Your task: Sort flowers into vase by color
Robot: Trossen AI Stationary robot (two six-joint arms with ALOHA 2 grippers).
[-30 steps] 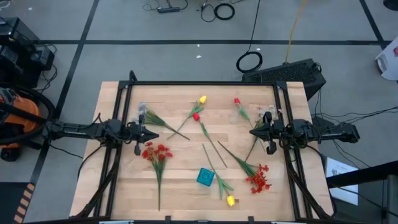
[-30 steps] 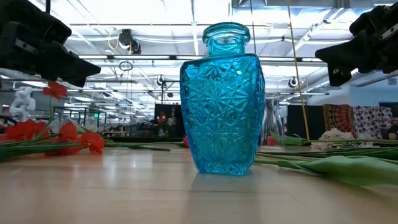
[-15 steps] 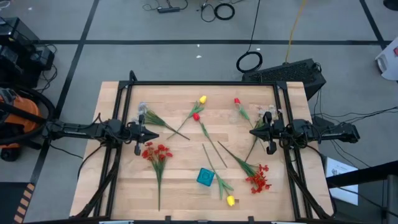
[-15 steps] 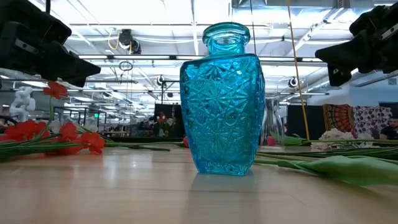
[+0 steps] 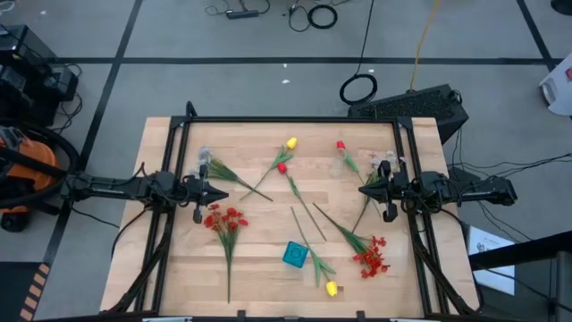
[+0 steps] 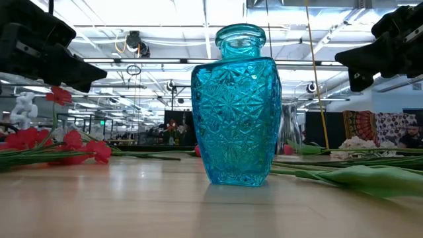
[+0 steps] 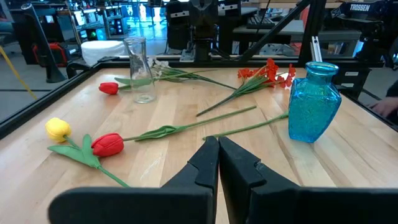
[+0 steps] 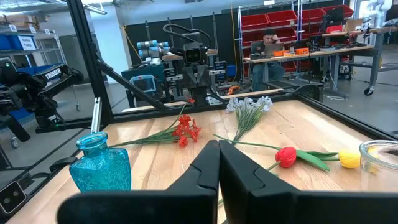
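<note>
Flowers lie flat and scattered on the wooden table. There is a whitish sprig (image 5: 213, 166), a yellow tulip (image 5: 291, 143), a red tulip (image 5: 281, 167), another red tulip (image 5: 340, 145), a red spray (image 5: 223, 217), a second red spray (image 5: 371, 257) and a second yellow tulip (image 5: 331, 288). A blue glass vase (image 5: 296, 255) stands upright near the near edge. A clear glass vase (image 7: 138, 68) stands by the right arm. My left gripper (image 5: 208, 190) hovers shut over the table's left side. My right gripper (image 5: 365, 190) hovers shut over its right side. Neither touches a flower.
A black frame rail (image 5: 286, 120) runs round the tabletop. Bare wood lies between the two grippers, crossed by long green stems (image 5: 308, 207). Beyond the table are lab benches, other robot arms and a seated person (image 8: 271, 42).
</note>
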